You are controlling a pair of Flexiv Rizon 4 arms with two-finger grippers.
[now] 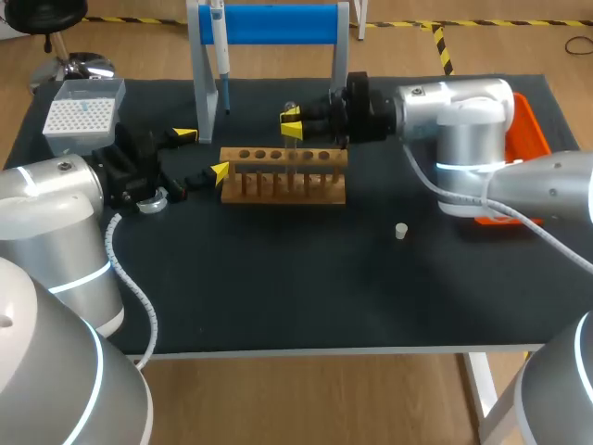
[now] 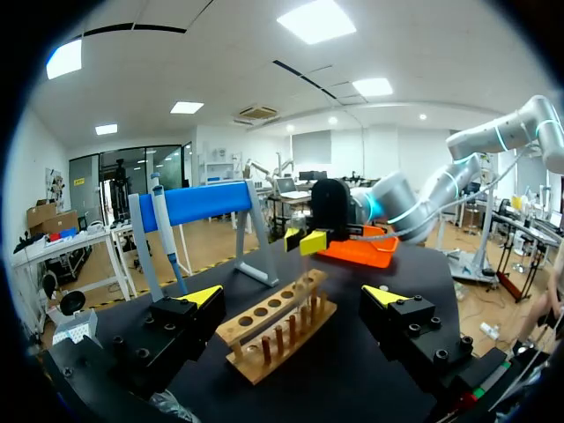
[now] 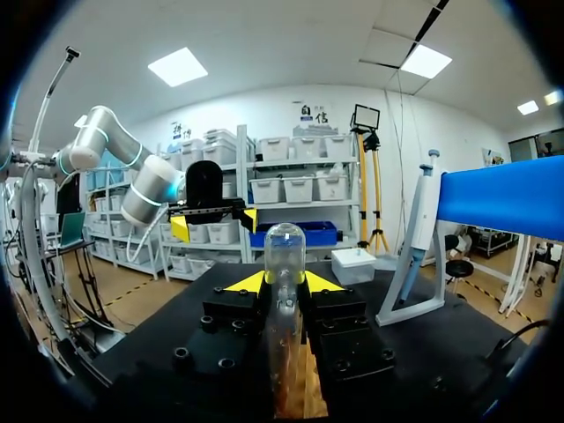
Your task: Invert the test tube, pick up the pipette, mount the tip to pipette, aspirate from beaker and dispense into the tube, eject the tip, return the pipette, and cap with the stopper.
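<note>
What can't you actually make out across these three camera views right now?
- The beaker shows only partly, beside and under the left gripper. In the head view the right arm covers most of the orange tray, so its contents are hidden.
- test tube: in the right wrist view its lower end is blurred and hidden by the fingers; in the head view it is too small.
- tip box: in the head view, too small to tell whether tips fill it.

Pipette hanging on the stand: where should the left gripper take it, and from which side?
Likely grip the pipette by its thick upper body, coming level from the robot's side: it hangs upright at one end of the blue stand, narrowing downward, front unobstructed.
</note>
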